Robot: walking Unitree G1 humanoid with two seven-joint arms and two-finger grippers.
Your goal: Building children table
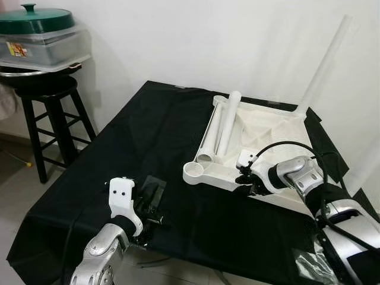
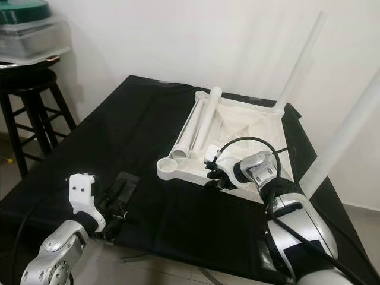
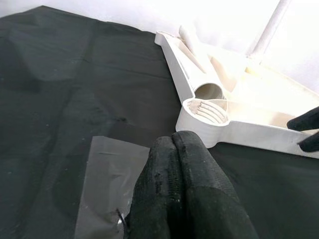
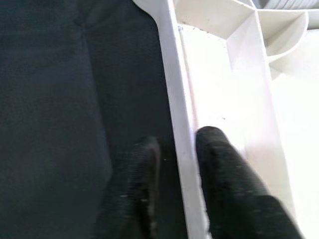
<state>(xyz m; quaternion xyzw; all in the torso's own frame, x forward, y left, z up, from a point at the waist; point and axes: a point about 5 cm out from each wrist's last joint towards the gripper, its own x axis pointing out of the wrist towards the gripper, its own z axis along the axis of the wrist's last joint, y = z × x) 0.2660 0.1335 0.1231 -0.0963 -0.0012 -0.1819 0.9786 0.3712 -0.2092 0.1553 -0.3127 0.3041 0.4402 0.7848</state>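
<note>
1. We see a white plastic children's tabletop [image 1: 261,133] lying upside down on a black cloth-covered table [image 1: 166,124], toward two o'clock from the cloth's centre.
2. One white plastic tube leg [image 1: 323,62] stands upright in the tabletop's far corner socket at one o'clock, rising against the white wall [image 1: 196,41].
3. Two more loose white tube legs [image 1: 222,127] lie side by side inside the tabletop along its left rim, their open ends pointing toward an empty round corner socket [image 1: 194,172] at the near-left corner.
4. Our right gripper [image 1: 244,181] is at the tabletop's near rim, at about four o'clock of the scene. In the right wrist view its two black fingers [image 4: 224,169] straddle the thin white rim wall, one on the cloth side and one inside the tabletop, but it is still open around the rim.
5. Our left gripper [image 1: 153,199] rests low over the cloth at seven o'clock, well apart from the tabletop. In the left wrist view its black fingertips [image 3: 174,164] are pressed together with nothing between them, above a glossy dark sheet [image 3: 107,169] lying on the cloth.
6. At ten o'clock, beyond the table, we see a black wooden stool [image 1: 50,116] carrying a clear plastic container [image 1: 41,50] with a green lid [image 1: 35,21].
</note>
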